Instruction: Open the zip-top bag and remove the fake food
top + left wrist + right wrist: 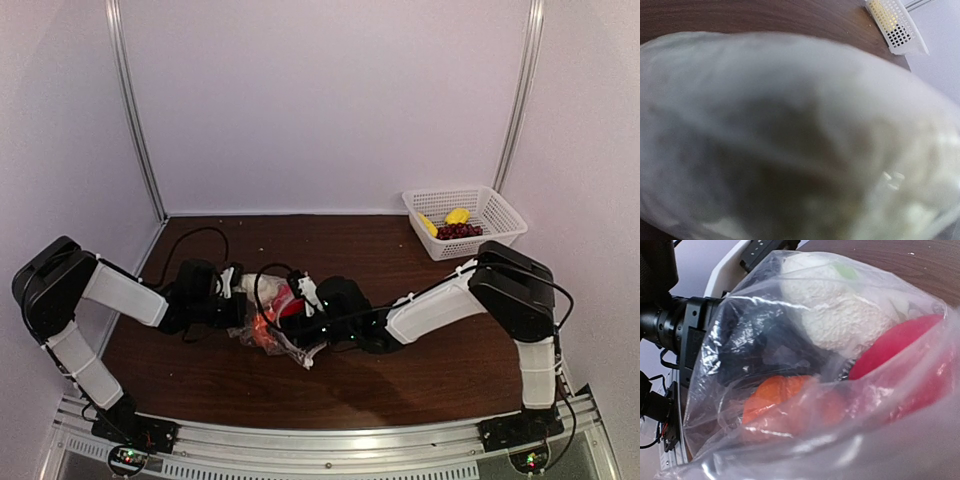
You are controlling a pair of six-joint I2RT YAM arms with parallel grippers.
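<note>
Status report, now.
At zip-top bag: left end effector, right end effector, grip unreadable. Inside: fake food, white, red, orange. Away back right: white basket.

Clear, glossy, crinkled plastic of the zip-top bag (pixel 790 440) close before the right gripper (pixel 303 298); inside, a rough, nubbly white piece (pixel 840 320) and a smooth red piece (pixel 900 345). Beneath it, a matt dark wood-grain table (pixel 400 380).

Left arm (pixel 120 295) & right arm (pixel 440 305): white link shells, boxy black joints. Left hand (pixel 233 288), right hand (pixel 302 294): black w/ white finger parts. Thin black cables (pixel 200 230) loop alongside. Black bases (pixel 135 432) w/ red & green lights (pixel 125 458), on ribbed silver rail (pixel 330 440).
</note>
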